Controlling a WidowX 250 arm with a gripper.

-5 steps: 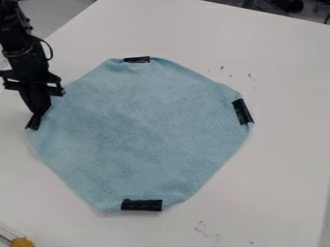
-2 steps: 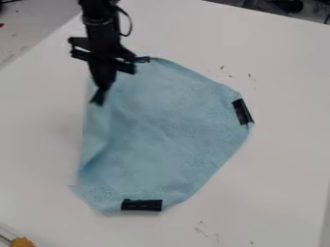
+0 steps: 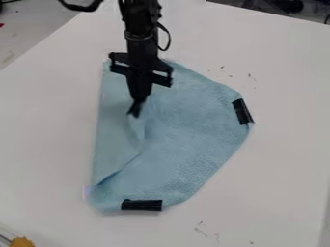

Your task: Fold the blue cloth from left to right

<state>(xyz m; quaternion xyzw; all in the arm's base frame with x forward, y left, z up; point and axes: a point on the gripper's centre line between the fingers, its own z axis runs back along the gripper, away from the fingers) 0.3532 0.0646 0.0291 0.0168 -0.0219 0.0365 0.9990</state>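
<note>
Tool (image 3: pixel 134 115) points down above left half of blue cloth (image 3: pixel 187 137), narrow, gripping cloth's left corner. Cloth lies mid-scene on white desk (image 3: pixel 280 159). Left portion overlaps main layer toward right; fold line runs far to near along left side. Right black strip (image 3: pixel 242 111) sits at cloth's right edge, near black strip (image 3: pixel 141 205) at near edge. Orange object (image 3: pixel 22 242) lies near left, apart from cloth.

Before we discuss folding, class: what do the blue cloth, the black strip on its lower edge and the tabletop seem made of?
Blue cloth: matte fabric, perhaps microfibre, from its fine nap and soft folds.
Black strip: probably plastic tape, slightly glossy, with pale streaks.
Tabletop: smooth and white, perhaps laminate, with dark marks.
</note>
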